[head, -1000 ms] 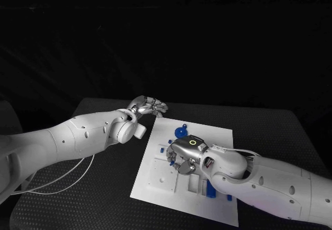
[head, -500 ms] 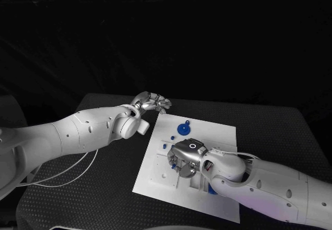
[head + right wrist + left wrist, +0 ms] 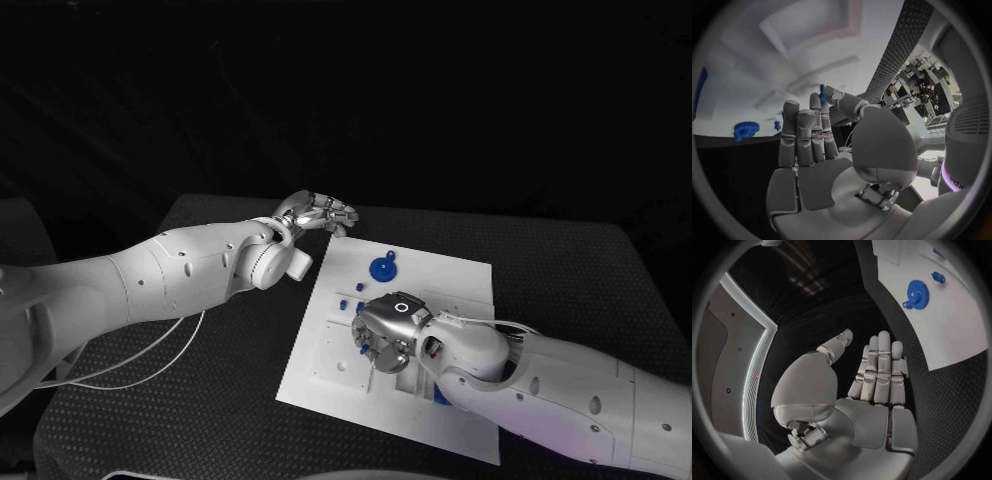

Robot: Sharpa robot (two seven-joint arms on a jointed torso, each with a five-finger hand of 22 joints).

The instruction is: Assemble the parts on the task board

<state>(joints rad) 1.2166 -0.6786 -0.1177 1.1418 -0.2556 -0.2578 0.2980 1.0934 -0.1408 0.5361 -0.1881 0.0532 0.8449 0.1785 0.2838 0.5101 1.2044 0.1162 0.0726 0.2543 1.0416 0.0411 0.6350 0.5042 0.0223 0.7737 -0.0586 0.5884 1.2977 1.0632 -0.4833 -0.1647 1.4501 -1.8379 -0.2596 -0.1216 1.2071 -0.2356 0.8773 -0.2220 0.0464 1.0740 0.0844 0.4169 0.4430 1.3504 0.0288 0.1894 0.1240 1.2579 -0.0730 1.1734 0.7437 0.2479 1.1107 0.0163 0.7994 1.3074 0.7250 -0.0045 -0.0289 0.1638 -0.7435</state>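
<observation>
My right hand (image 3: 387, 330) has crept lower over the task board (image 3: 462, 275), pinching a small blue part (image 3: 822, 91). My left hand (image 3: 317, 213) hovers open at the board's upper-left corner; the blue gear (image 3: 382, 269) lies upper-middle on the board, black table (image 3: 577, 270) around.

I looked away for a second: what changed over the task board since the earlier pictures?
The right robot hand crept slightly toward the board's near edge, staying low over the white board. In the right wrist view a small blue part shows by its fingertips. The left robot hand stays at the board's far corner, holding nothing. The blue gear has not moved.
</observation>
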